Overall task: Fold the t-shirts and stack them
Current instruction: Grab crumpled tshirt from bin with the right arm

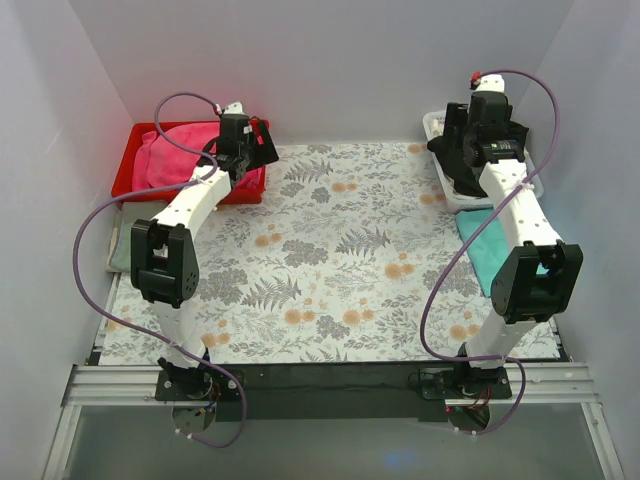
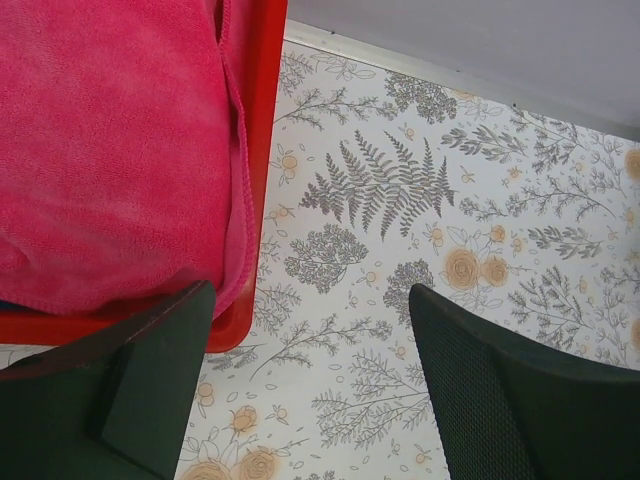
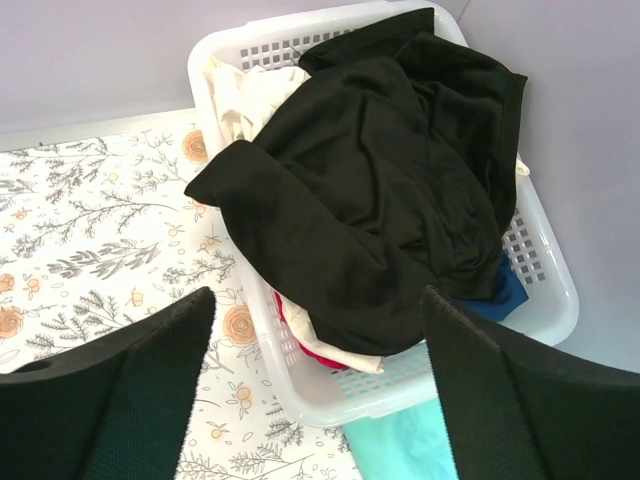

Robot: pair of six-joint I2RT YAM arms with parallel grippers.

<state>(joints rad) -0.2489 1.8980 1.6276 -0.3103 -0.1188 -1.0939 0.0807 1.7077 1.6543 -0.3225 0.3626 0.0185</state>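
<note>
A large black t-shirt (image 3: pixel 380 180) lies crumpled on top of other clothes in a white basket (image 3: pixel 545 300) at the back right, and part of it hangs over the basket's left rim. A teal t-shirt (image 3: pixel 400 450) lies flat on the table just in front of the basket (image 1: pixel 470 200), beside the right arm (image 1: pixel 490 250). My right gripper (image 3: pixel 318 300) hovers open above the basket's near corner, holding nothing. My left gripper (image 2: pixel 310 300) stands open over the floral cloth, just right of a red bin, also with nothing in it.
The red bin (image 2: pixel 268 120) at the back left holds a pink towel (image 2: pixel 110 150). A grey-green cloth (image 1: pixel 120 245) lies at the table's left edge. A floral cover (image 1: pixel 330 250) spans the table. White walls close in the back and both sides.
</note>
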